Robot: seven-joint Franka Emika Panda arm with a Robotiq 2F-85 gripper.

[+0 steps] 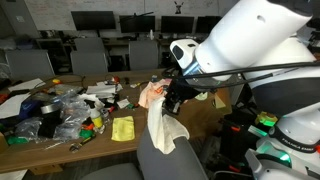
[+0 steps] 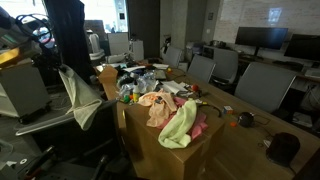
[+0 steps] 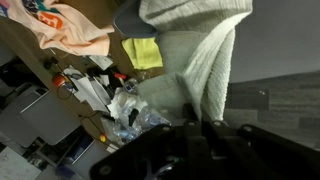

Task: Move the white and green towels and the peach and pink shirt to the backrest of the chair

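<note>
**Grip.** Near the centre of an exterior view, at the end of the white robot arm (image 1: pixel 250 50), the jaws are closed fully on a fold of the large cream-white terry towel (image 1: pixel 165 128). The towel hangs from them in a long drape, clear of the wooden tabletop (image 1: pixel 95 150). Its lower end is at the top of the broad dark-grey fabric chair backrest (image 1: pixel 185 165) at the bottom centre. I cannot tell whether any of its weight rests there. The wrist view shows the towel bunched right at the jaws, with a grey surface at the right that is probably the backrest.

**Other items.** The pale peach-orange shirt (image 2: pixel 152 105), the pale yellow-green towel (image 2: pixel 180 125) and the bright pink shirt (image 2: pixel 203 128) lie heaped together on a cardboard box, touching one another. A small bright yellow square cloth (image 1: pixel 122 128) lies flat nearby and is not part of the job.

**Assessment.** This looks like the first of four transfers. Nothing is seen settled on the backrest yet.

**Recommendation.**
- Carry the towel across the backrest's top edge so that comparable lengths hang on each side.
- Lower it until the cloth bears on the fabric, and only then release. With most of its length on one side it would likely slide off.
- Place it toward one end of the rim, leaving room for the remaining three.
- Withdraw straight upward so the terry loops do not catch and drag the towel back.
</note>
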